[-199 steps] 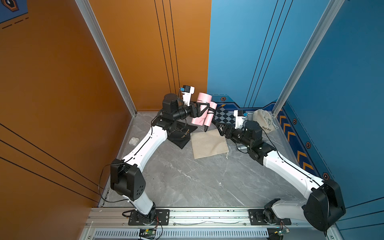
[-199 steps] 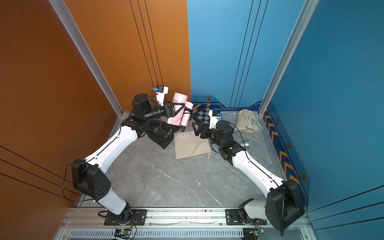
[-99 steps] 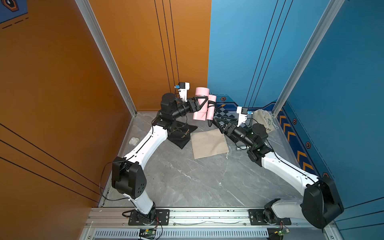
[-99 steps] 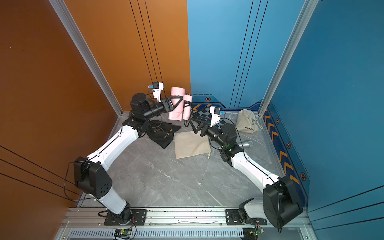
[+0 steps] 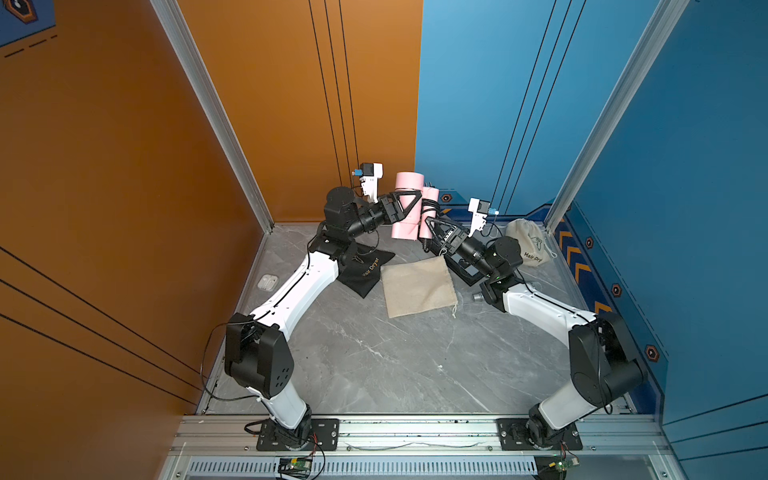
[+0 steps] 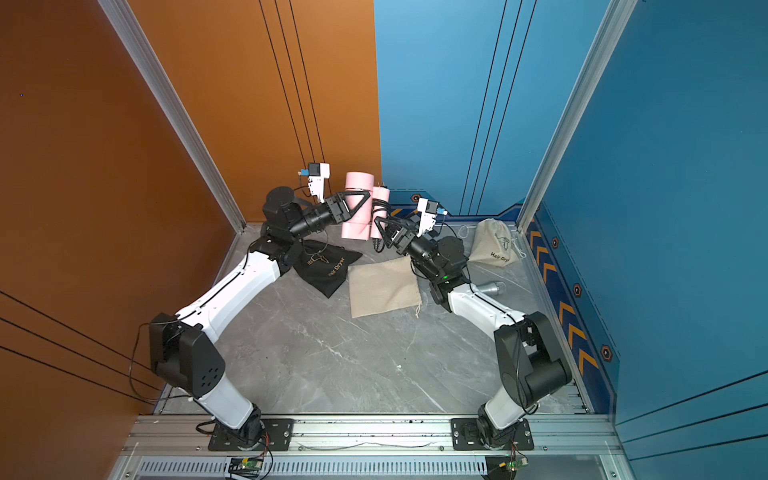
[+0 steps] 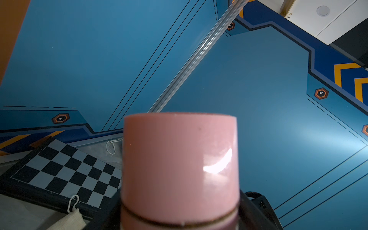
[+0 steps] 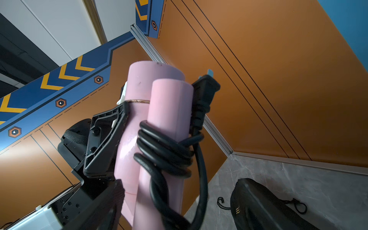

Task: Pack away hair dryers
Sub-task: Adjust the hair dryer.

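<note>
A: Where was the pink hair dryer?

B: Up in the air at the back of the cell, clear of the tabletop, near where the orange wall met the blue one. It stood roughly upright, with its handle folded against the barrel.

A: What held it there?

B: The left tool. It was pinching the wide barrel from either side. The right wrist view showed one of its black fingers pressed flat on the pink shell, just under a thin gold ring.

A: And the right tool?

B: It sat low at the folded handle, where the black cord was wound around the dryer. I couldn't tell whether its jaws were gripping the handle or only standing spread around it.

A: Was the cord loose anywhere?

B: Its coils were bundled tight around the handle. The plug stuck up beside the top of the handle.

A: What lay underneath?

B: A flat beige bag lay on the tabletop, below and in front of the two tools. Just beside it, on the left arm's side, lay a black bag printed "Hair Dryer", partly tucked under that arm. A bulging cream bag with the same print sat in the back corner on the right arm's side, well apart from the dryer.

A: Anything else?

B: A checkerboard lay by the back wall, and a silver microphone lay on the tabletop just beside the right arm
</note>
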Robot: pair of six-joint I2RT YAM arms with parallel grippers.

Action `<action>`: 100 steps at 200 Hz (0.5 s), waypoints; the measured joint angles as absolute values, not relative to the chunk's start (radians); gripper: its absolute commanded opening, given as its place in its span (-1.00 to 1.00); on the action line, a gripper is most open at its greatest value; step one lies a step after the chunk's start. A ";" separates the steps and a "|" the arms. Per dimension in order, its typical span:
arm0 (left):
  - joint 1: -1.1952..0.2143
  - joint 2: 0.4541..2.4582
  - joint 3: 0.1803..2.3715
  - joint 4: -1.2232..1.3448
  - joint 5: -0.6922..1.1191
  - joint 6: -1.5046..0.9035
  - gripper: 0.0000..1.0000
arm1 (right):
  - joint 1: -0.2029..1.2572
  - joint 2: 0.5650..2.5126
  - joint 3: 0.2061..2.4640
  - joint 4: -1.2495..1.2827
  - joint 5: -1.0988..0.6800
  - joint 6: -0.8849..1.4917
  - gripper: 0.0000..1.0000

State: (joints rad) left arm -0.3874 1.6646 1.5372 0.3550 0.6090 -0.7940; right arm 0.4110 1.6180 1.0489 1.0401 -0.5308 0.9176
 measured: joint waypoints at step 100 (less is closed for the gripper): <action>-0.387 1.667 1.537 0.355 0.601 -0.788 -0.52 | 0.434 1.738 1.131 1.182 -0.545 1.065 -0.08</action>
